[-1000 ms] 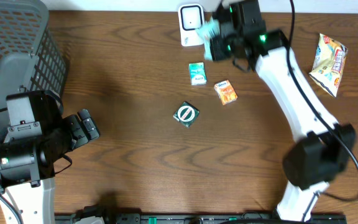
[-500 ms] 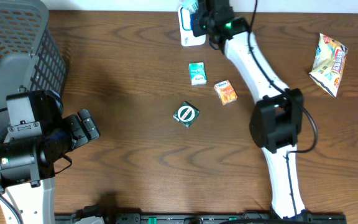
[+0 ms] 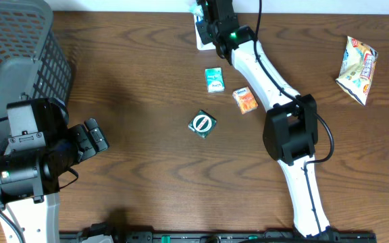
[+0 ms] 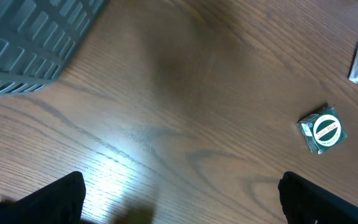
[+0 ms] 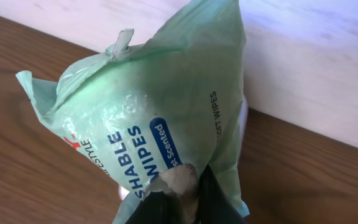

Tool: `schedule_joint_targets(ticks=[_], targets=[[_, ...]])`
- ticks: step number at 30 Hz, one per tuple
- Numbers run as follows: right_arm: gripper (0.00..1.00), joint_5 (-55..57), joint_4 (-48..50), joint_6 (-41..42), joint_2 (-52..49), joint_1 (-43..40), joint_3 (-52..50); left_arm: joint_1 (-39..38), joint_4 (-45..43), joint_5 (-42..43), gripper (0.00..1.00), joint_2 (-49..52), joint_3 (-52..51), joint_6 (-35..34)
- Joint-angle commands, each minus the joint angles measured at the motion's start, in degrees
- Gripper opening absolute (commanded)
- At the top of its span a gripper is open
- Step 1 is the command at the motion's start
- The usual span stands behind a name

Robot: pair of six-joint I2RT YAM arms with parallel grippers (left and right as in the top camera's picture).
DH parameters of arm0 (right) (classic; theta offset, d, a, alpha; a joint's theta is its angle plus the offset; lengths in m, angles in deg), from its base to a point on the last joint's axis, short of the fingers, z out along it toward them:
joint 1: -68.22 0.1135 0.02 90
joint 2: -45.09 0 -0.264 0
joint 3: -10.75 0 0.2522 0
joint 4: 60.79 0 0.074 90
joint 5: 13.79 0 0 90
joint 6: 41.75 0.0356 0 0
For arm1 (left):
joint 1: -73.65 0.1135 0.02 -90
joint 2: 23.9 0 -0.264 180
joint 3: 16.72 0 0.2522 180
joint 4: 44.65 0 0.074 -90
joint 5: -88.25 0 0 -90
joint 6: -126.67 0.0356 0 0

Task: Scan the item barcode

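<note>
The item, a pale green pack of wipes [image 5: 148, 118], hangs pinched at its lower edge in my right gripper [image 5: 188, 186], which is shut on it. No barcode shows on the face I see. In the overhead view the right gripper [image 3: 211, 15] is at the table's far edge, right over the white scanner [image 3: 200, 38], which it mostly covers. A sliver of the pack [image 3: 196, 8] shows beside it. My left gripper [image 3: 93, 138] stands open over bare wood at the near left, its fingers [image 4: 45, 199] wide apart and holding nothing.
A small green box [image 3: 213, 79], an orange box [image 3: 245, 100] and a dark green packet with a round logo [image 3: 202, 124] lie mid-table. A snack bag [image 3: 356, 67] lies far right. A grey mesh basket [image 3: 12, 54] fills the far left corner.
My right arm has swung left along the far edge, carrying the wipes pack over the white scanner. The left arm has not moved.
</note>
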Motion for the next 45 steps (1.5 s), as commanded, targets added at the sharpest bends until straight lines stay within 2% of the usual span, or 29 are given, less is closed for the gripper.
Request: schedule_joint_targets(ticks=[1,8,14,18,23,24,25,27,29,32,37,45], targets=[[0.01,3.8,-1.6,-0.7,1.4,-1.7,1.8,0.3,0.0,-0.9,0.98,0.0,-0.1,-0.5],[0.01,12.1,-13.3,0.0,7.0,-8.5,1.8,0.3,0.0,-0.9,0.98,0.0,-0.1,-0.5],[0.01,19.9,-26.5,0.0,9.3,-17.6,1.8,0.3,0.0,-0.9,0.98,0.0,-0.1,-0.5],[0.01,20.4,-33.9,1.0,9.2,-23.5,1.7,0.3,0.0,-0.9,0.98,0.0,-0.1,-0.5],[0.02,18.0,-37.9,4.5,9.0,-30.0,1.6,0.3,0.0,-0.9,0.98,0.0,-0.1,-0.5],[0.06,15.9,-38.4,4.5,8.9,-31.2,1.6,0.3,0.0,-0.9,0.98,0.0,-0.1,-0.5],[0.15,14.1,-38.8,4.5,8.9,-32.1,1.6,0.3,0.0,-0.9,0.97,0.0,-0.1,-0.5],[0.42,10.0,-39.5,4.5,8.8,-33.8,1.2,0.3,0.0,-0.9,0.97,0.0,-0.1,-0.5],[0.55,5.1,-39.9,4.5,8.7,-35.3,0.9,0.3,0.0,-0.9,0.98,0.0,-0.1,-0.5],[0.66,1.0,-40.1,4.5,8.6,-36.6,0.0,0.3,0.0,-0.9,0.98,0.0,-0.1,-0.5],[0.70,0.4,-40.6,4.5,8.6,-36.8,-2.7,0.3,0.0,-0.9,0.97,0.0,-0.1,-0.5],[0.67,-6.1,-41.6,4.5,9.4,-35.0,-4.3,0.3,0.0,-1.0,0.98,0.0,-0.1,-0.5]])
